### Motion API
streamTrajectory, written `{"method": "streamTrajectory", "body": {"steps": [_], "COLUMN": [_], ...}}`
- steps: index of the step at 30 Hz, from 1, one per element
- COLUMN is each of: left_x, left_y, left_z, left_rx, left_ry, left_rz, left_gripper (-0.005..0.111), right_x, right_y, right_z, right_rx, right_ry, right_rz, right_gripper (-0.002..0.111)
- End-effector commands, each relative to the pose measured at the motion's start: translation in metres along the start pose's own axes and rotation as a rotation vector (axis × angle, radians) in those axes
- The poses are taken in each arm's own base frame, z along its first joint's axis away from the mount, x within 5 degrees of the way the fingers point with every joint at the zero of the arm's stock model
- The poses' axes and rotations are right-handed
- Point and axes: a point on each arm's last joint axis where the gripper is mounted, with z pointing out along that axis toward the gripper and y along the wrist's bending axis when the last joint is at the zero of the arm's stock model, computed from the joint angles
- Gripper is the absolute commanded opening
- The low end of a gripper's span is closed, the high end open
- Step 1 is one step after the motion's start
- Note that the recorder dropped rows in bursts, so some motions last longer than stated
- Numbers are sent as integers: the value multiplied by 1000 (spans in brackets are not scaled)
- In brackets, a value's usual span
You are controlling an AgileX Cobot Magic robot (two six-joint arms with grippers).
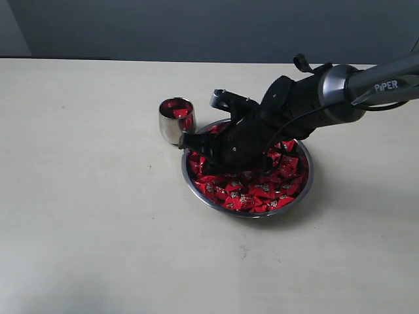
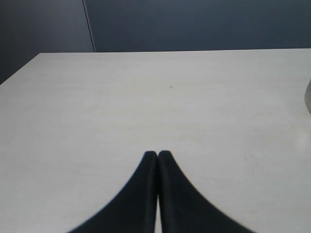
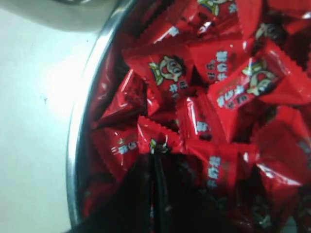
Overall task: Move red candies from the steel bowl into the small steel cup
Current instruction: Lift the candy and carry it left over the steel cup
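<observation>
Right gripper [image 3: 158, 155] is closed, seemingly nipping one red candy [image 3: 163, 137] near the steel bowl [image 3: 77, 145] rim: lift it slowly, straight up.

White letters "PIPER" stand on the grey tube of the right arm [image 1: 376, 85]. The candies [image 3: 170, 68] carry a cartoon face and white printed characters on their red wrappers; the characters are too blurred to read.
</observation>
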Motion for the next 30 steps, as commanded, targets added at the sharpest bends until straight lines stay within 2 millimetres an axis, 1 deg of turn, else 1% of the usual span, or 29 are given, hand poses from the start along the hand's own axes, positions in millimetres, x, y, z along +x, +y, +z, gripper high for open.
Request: {"method": "streamTrajectory", "body": {"steps": [1,10,15,19,23,30], "left_x": [0,0,0,0,0,0], "left_y": [0,0,0,0,0,0], "left_z": [0,0,0,0,0,0], "left_rx": [6,6,6,6,6,6], "left_ry": [-11,-11,-11,-11,-11,-11], "left_rz": [-6,-6,-6,-6,-6,-6], "left_gripper": [0,0,0,0,0,0], "right_x": [-5,-12,-14,-19,-31,-66], "right_y": [5,16,18,22,33,65], "right_z": [-10,-33,-40,-51,-63,-81], "right_rx": [-5,-30,-30,-28,-30,-64], "right_ry": [-37,-95,-110,-166,-201,-265], "right_rz": [-40,-83,-106,-142,-235,-366], "right_gripper": [-1,-1,-1,-1,-1,-1]}}
